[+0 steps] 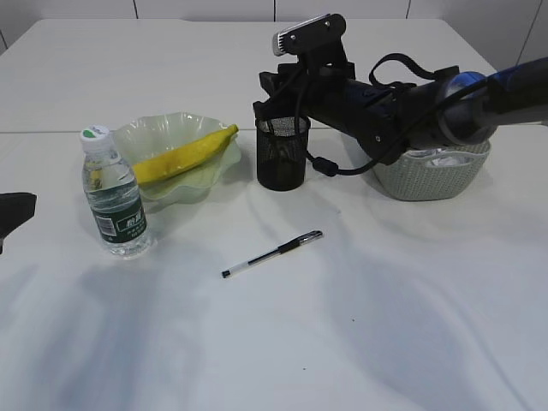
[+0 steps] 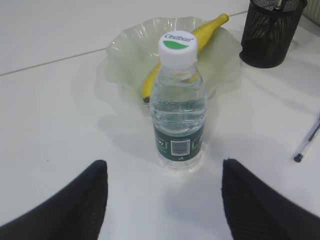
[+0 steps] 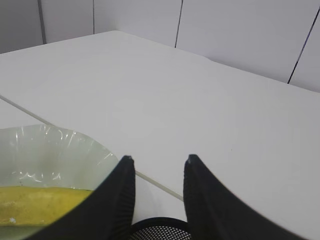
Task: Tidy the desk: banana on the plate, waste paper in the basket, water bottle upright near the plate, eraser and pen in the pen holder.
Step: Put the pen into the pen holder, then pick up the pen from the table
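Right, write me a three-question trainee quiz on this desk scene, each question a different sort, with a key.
1. True or false: the banana lies on the plate.
2. Multiple choice: where is the pen? A) in the pen holder B) lying on the table in front of the pen holder C) in the basket
3. Fill in: the water bottle stands ____ beside the plate, cap on.

Key
1. True.
2. B; it lies flat, apart from the holder.
3. Upright; the left gripper is open and empty in front of it, while the right gripper is above the pen holder with a gap between its fingers.
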`<state>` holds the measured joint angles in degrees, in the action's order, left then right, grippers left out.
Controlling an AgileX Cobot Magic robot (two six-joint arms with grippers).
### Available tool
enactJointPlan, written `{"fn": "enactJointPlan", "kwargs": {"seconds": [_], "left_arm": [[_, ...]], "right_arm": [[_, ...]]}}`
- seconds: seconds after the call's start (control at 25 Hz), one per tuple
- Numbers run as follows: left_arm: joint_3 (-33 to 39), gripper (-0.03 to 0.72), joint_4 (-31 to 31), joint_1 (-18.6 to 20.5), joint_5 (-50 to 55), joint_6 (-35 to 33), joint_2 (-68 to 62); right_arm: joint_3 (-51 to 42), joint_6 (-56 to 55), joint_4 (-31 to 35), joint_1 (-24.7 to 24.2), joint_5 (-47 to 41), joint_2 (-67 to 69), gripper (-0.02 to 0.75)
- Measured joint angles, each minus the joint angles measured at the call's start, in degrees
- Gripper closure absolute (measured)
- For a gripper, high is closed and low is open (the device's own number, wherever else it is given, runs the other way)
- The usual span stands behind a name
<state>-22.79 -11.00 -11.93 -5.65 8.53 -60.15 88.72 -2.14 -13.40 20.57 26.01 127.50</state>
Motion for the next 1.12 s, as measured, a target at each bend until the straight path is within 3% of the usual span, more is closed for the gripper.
{"fn": "enactJointPlan", "kwargs": {"seconds": [0.16, 0.76, 1.12], "left_arm": [[0.0, 0.181, 0.0, 0.0, 0.0, 0.0, 0.0], [0.0, 0.181, 0.0, 0.0, 0.1, 0.0, 0.0], [-1.8, 0.181, 0.0, 0.0, 3.3, 0.0, 0.0]], "right_arm": [[0.0, -0.8, 0.0, 0.0, -2.6, -0.7, 0.487], [-0.1, -4.9, -6.3, 0.0, -26.0, -16.4, 0.485], [-10.3, -5.4, -6.3, 0.0, -29.6, -25.9, 0.485]]}}
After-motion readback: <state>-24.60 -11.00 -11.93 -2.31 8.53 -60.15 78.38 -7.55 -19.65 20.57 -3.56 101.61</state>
